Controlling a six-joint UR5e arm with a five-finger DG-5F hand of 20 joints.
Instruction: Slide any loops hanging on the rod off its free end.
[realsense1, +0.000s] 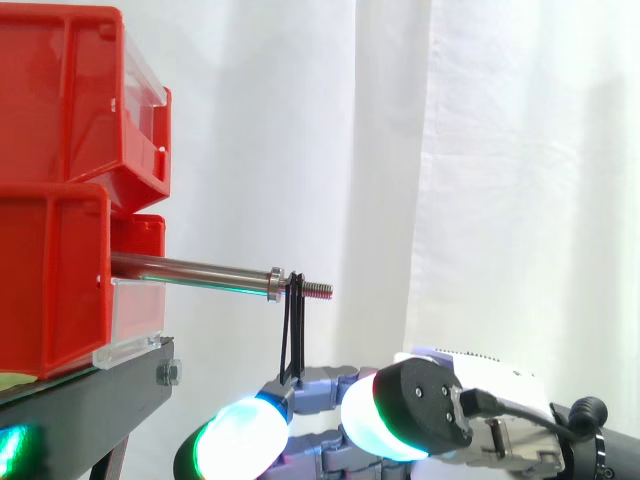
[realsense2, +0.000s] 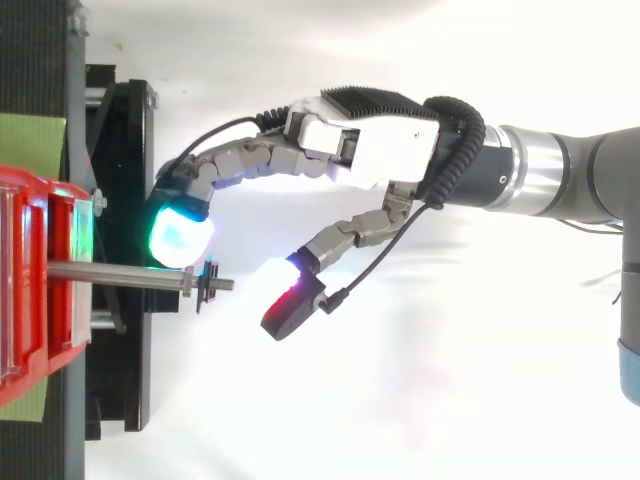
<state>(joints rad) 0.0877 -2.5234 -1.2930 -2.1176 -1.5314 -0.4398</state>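
A steel rod (realsense1: 190, 270) sticks out to the right from the red bins (realsense1: 60, 200); its threaded free end (realsense1: 318, 290) points right. One black loop (realsense1: 293, 335) hangs on the thread just past the collar, also seen from above as the loop (realsense2: 208, 283). My hand (realsense2: 370, 150) sits below and beside the rod's end, open, its fingers loosely bent and spread. A cyan-glowing fingertip (realsense2: 180, 235) lies well below the rod, beside it only as seen from above. The thumb's tip (realsense2: 290, 305) stands apart beyond the free end. In the side view the loop's bottom reaches a finger (realsense1: 310, 385); whether they touch is unclear.
The red bins stand stacked on a black stand (realsense1: 90, 400) at the left. A white curtain (realsense1: 450, 180) hangs behind. Open space lies to the right of the rod's free end, where my arm (realsense2: 560, 180) comes in.
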